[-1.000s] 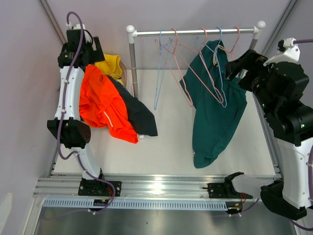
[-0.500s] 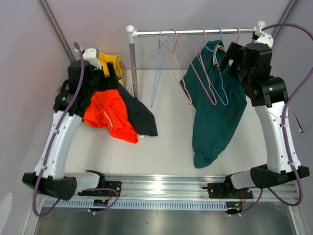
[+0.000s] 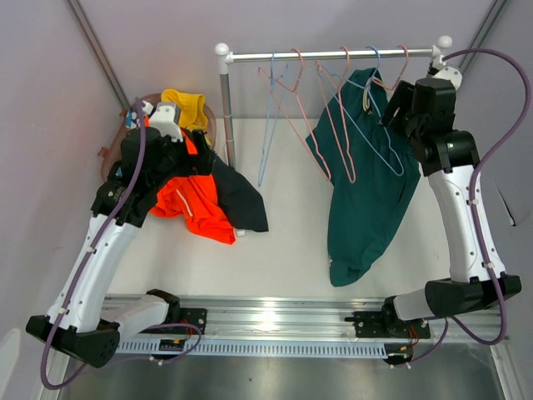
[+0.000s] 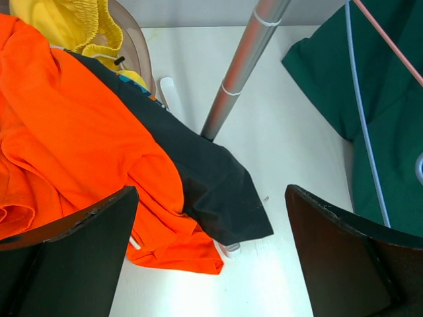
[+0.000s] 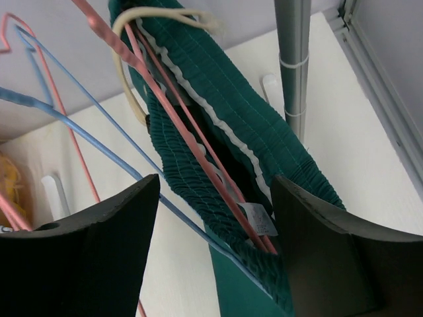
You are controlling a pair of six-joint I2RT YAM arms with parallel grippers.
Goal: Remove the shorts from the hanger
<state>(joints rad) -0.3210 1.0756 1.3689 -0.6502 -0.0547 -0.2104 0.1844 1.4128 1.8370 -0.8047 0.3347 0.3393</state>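
Teal shorts (image 3: 366, 192) hang on pink hanger (image 5: 173, 125) under rail (image 3: 333, 55), waistband just ahead of right claw (image 5: 213, 224), spread wide. We fear claw pinches wire with cloth, then hanger comes off. Left claw (image 4: 211, 231) spread, empty, above orange shorts (image 4: 73, 152).

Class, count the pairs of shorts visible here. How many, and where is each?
4: teal shorts hanging from the rail; orange shorts, dark shorts and yellow shorts heaped together at the left. Others may be hidden beneath them.
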